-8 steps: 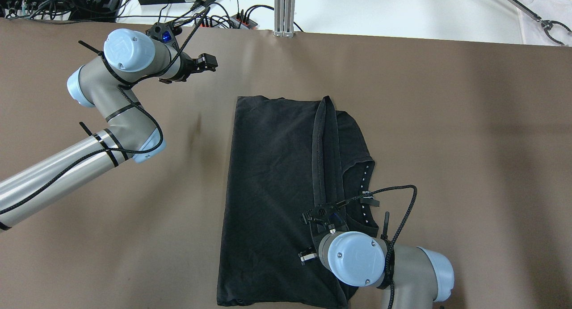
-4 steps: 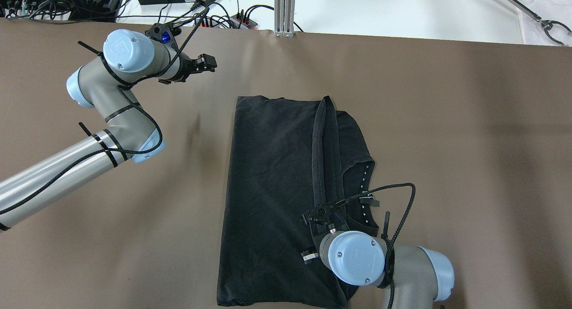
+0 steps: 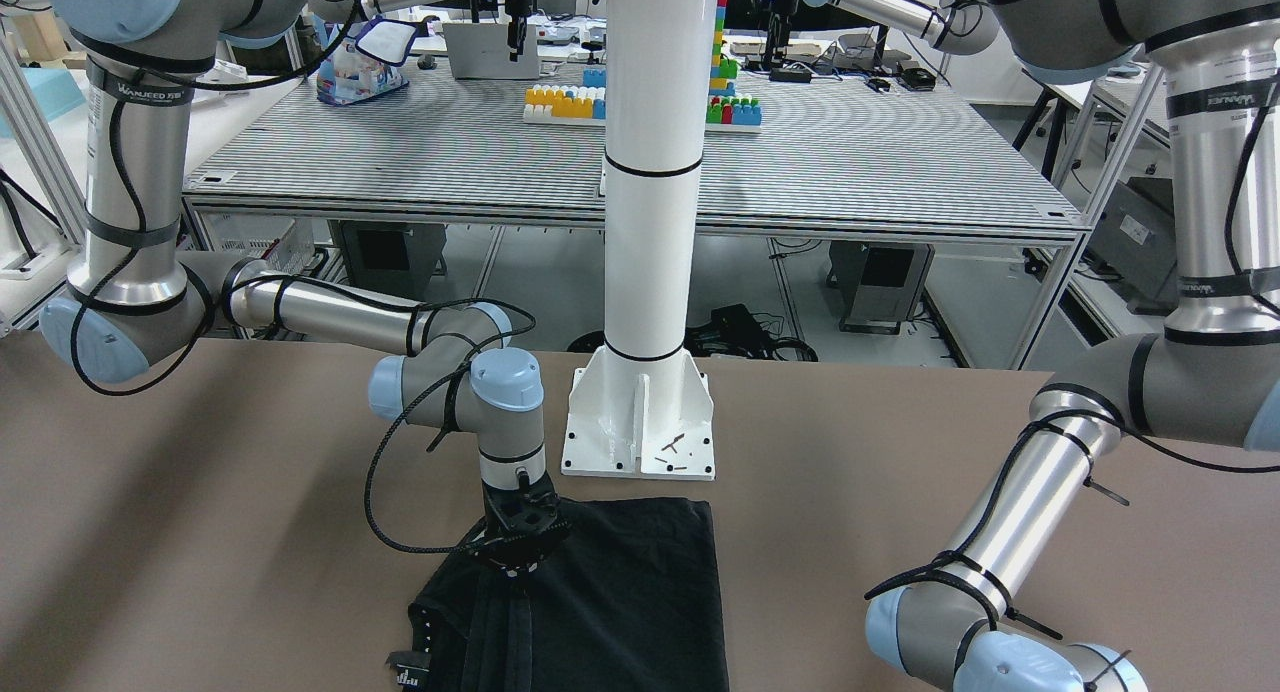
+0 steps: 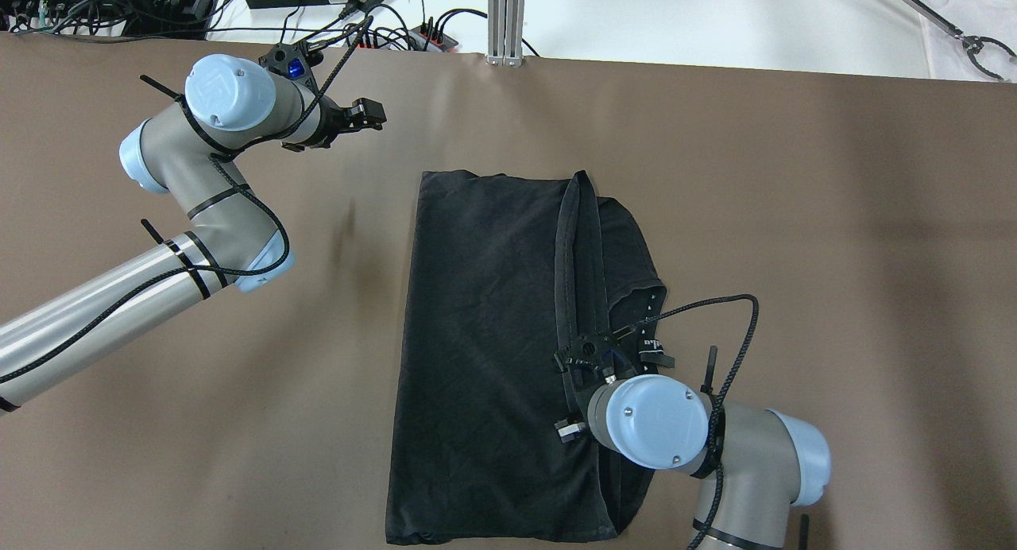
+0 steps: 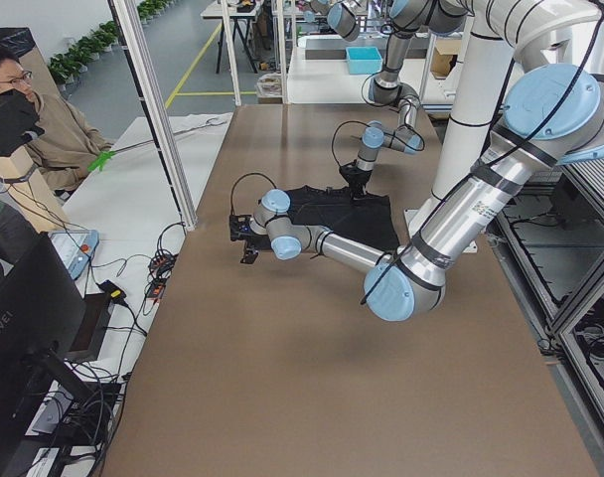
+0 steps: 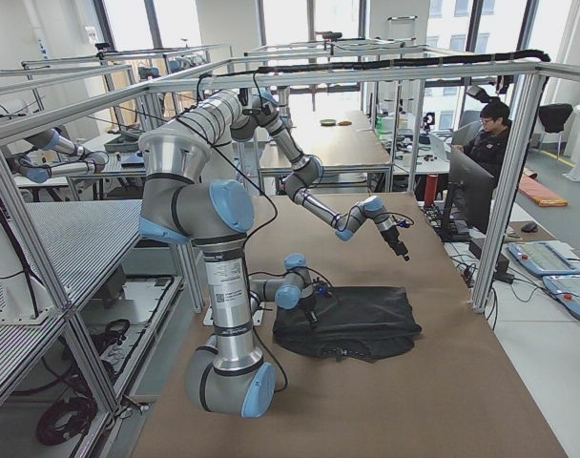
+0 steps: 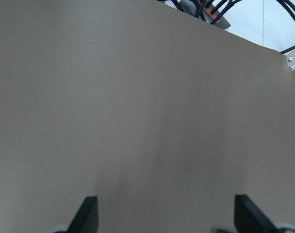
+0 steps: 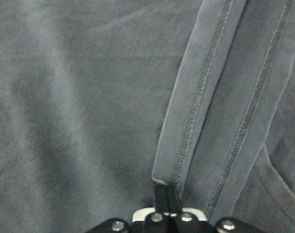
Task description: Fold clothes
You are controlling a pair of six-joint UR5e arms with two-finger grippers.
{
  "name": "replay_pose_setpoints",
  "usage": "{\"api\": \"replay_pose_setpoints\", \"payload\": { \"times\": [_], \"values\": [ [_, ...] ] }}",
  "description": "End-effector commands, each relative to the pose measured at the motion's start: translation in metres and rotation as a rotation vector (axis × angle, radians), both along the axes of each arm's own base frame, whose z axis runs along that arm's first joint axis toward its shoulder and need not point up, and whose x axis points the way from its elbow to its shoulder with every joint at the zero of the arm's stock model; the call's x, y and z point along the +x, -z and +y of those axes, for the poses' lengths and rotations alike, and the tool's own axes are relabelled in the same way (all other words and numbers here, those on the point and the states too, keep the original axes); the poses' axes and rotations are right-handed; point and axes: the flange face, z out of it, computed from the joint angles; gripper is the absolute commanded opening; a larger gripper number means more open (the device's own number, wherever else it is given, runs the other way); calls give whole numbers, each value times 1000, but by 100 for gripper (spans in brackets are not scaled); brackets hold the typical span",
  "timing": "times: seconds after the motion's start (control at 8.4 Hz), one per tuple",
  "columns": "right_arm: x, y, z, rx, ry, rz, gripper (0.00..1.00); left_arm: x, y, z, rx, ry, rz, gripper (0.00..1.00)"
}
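Clothes (image 4: 477,311): only the right wrist view shows the right end effector (image 8: 165,190) clenched on their hem (image 8: 186,126).

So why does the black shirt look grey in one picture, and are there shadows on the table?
Right wrist view: the clothes fill the frame up close and well lit, so the black cloth reads grey, stitching sharp. Overhead view: yes, soft dark bands and a smudge of shadow lie on the table. Left wrist view: faint shadow streaks on it too.

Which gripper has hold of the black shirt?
The right gripper: jaws shut on the stitched hem of the black shirt. The left gripper hangs open over the table.
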Motion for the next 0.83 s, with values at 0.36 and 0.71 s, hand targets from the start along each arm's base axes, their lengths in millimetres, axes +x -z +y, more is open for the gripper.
{"api": "replay_pose_setpoints", "payload": {
  "times": [0.36,0.71],
  "values": [
    [37,-53,55,-107,4,32,0,2,1,1,2,0,1,100],
    [103,-47,-26,-128,49,-9,41,3,-1,2,-1,-4,-2,100]
  ]
}}
